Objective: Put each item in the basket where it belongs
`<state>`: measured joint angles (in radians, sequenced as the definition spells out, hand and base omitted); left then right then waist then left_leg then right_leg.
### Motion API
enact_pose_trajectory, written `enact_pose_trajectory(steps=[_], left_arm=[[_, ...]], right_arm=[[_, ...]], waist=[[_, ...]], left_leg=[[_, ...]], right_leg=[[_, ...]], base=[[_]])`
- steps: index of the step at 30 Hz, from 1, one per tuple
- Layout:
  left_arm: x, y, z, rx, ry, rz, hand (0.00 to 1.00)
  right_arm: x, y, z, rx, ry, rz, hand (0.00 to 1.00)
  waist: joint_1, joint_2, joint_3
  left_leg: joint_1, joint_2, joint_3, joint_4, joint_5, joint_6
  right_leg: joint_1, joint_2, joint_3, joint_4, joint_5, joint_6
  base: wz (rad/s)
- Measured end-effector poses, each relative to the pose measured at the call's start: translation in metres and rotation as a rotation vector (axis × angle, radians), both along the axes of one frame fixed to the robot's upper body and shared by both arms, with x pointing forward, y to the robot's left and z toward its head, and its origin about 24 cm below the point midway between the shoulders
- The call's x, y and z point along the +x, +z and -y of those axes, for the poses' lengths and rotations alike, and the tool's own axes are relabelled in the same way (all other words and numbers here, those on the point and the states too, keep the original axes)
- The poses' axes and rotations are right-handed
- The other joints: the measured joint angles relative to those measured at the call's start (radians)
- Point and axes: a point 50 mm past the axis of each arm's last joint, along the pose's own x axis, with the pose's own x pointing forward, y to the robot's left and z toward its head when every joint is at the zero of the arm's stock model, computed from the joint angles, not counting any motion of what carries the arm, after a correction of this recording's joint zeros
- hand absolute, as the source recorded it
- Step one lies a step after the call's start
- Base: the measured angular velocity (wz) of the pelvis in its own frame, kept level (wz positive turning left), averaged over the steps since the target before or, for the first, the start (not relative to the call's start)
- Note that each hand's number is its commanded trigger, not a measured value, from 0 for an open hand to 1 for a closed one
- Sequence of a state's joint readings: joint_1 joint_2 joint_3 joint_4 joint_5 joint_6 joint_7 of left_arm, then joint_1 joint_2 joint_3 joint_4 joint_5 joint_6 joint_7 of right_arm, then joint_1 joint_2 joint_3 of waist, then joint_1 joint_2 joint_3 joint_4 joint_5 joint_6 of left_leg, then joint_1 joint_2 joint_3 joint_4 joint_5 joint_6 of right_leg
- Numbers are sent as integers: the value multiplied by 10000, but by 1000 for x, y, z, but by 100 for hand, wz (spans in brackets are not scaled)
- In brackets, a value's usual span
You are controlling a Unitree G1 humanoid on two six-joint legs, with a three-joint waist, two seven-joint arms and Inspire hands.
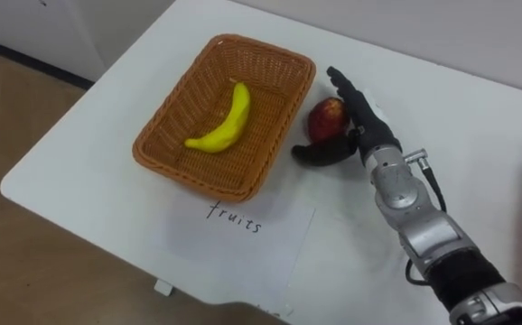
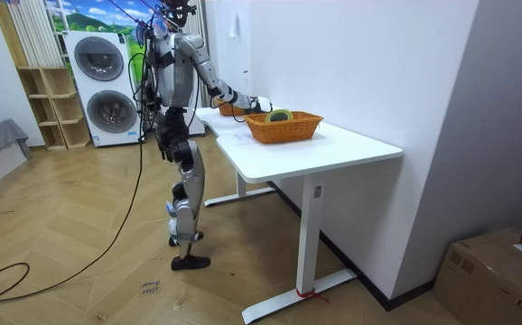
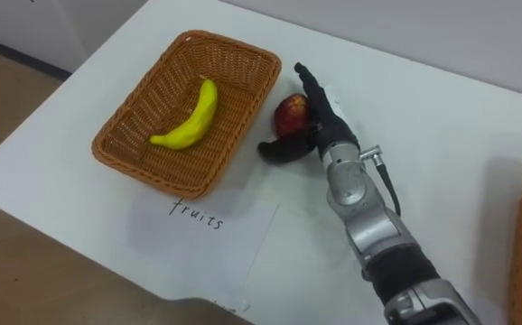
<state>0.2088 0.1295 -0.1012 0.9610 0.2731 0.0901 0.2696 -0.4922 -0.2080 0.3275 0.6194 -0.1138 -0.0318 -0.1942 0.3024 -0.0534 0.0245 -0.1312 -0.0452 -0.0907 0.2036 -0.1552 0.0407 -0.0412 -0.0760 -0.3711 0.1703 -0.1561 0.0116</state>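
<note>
The right hand (image 1: 368, 119) lies open, fingers straight along the apple (image 1: 327, 116), thumb spread beneath it, not clasped. Left of the hand, just past the apple, the fruit basket (image 1: 176, 90) holds a banana (image 1: 225, 122). So the apple remains unsorted. Nearer the robot, a paper (image 1: 243, 244) on the bench (image 1: 98, 144) reads "fruits".

Yellow banana (image 1: 223, 125) in a brown woven wicker basket (image 1: 172, 110); red apple (image 1: 327, 116) alongside, on a white desk (image 1: 107, 135).
</note>
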Motion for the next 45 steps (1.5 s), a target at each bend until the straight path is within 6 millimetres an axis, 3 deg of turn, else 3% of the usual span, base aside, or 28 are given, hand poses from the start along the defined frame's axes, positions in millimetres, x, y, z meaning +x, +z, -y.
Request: enact_pose_trajectory(steps=[13,33,41,45], left_arm=[[1,1,-2,99,-18,0,0],[-1,1,-4,233,83,-75,0],[-2,1,-5,364,157,2,0],[-9,-1,-6,368,196,-223,0]], right_arm=[[3,4,12,-589,-164,138,100],[2,-2,12,-513,-16,-237,100],[-4,-9,12,-315,117,-379,100],[-17,-17,14,192,-21,-511,100]], waist=[[8,-85,-51],[-57,-94,-8],[-410,-110,-18],[-689,-109,-25]], left_leg=[[54,-7,-10,16,2,3],[224,-15,-10,-2,4,9],[505,-9,64,-77,3,10],[684,1,178,-114,1,13]], right_leg=[[59,-12,-26,-5,0,0],[232,-20,-37,-5,-1,1],[485,-14,82,-26,-3,5],[595,-7,153,-36,-4,10]], base=[[0],[0],[0],[-6]])
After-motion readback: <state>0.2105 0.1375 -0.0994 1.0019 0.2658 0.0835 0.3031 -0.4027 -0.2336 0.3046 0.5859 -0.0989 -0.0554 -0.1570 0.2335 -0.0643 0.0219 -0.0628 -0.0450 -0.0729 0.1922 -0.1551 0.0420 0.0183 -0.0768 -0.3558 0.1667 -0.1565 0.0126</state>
